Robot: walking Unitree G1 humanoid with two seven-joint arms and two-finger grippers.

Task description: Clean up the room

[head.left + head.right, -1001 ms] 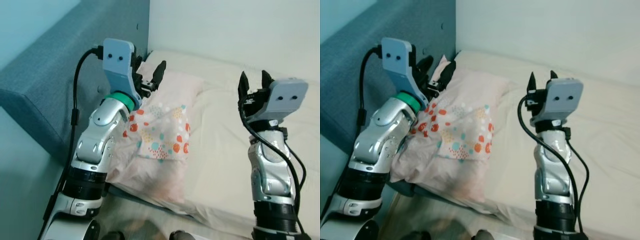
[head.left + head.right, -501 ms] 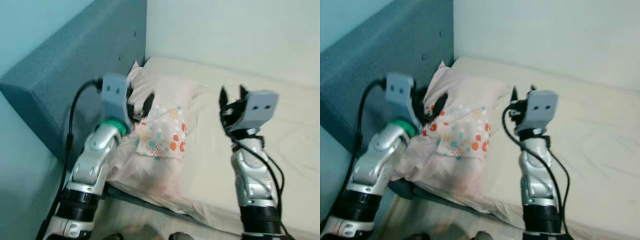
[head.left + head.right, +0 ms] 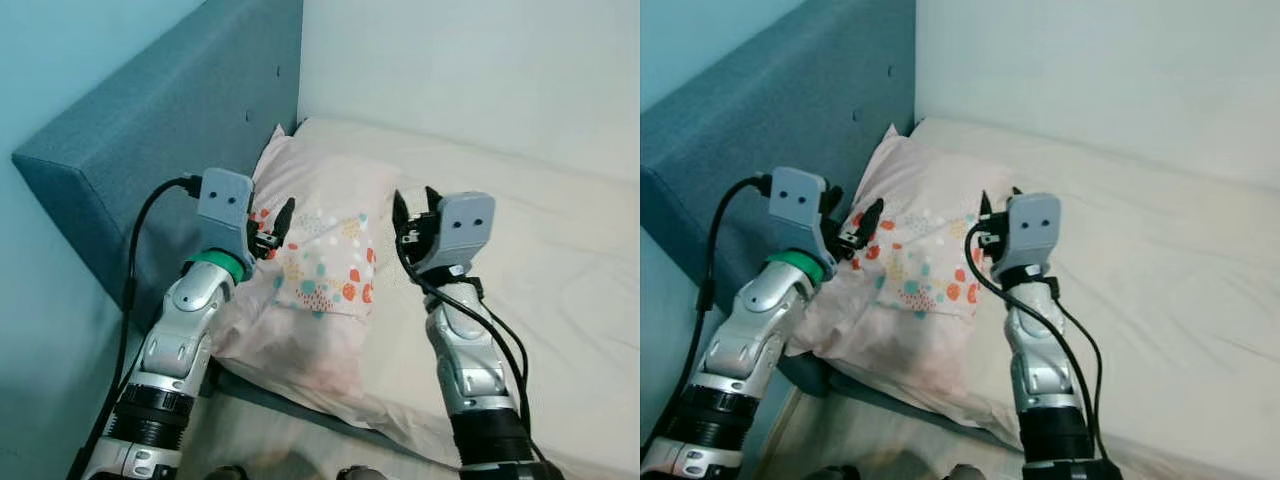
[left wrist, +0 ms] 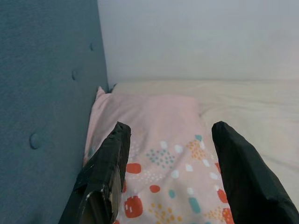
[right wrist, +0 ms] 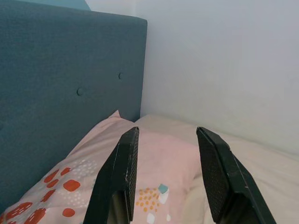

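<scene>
A pale pink pillow (image 3: 320, 260) with a patch of red, teal and orange spots lies at the head of the bed, against the blue headboard (image 3: 150, 140). My left gripper (image 3: 272, 226) hovers open above the pillow's left side, nothing between its fingers (image 4: 107, 172). My right gripper (image 3: 416, 210) is raised open over the pillow's right edge, also empty; in the right wrist view its fingers (image 5: 122, 172) frame the pillow (image 5: 154, 172) and the headboard.
The cream sheet of the bed (image 3: 520, 240) stretches right of the pillow, with the white wall (image 3: 480, 70) behind it. A light blue wall (image 3: 50, 60) runs along the left. The bed's near edge (image 3: 300, 415) lies below the pillow.
Both arms have drawn back and lowered. The left gripper left the pillow's far corner and now hangs over its left side. The right gripper moved left, towards the pillow's right edge. The camera shifted too.
</scene>
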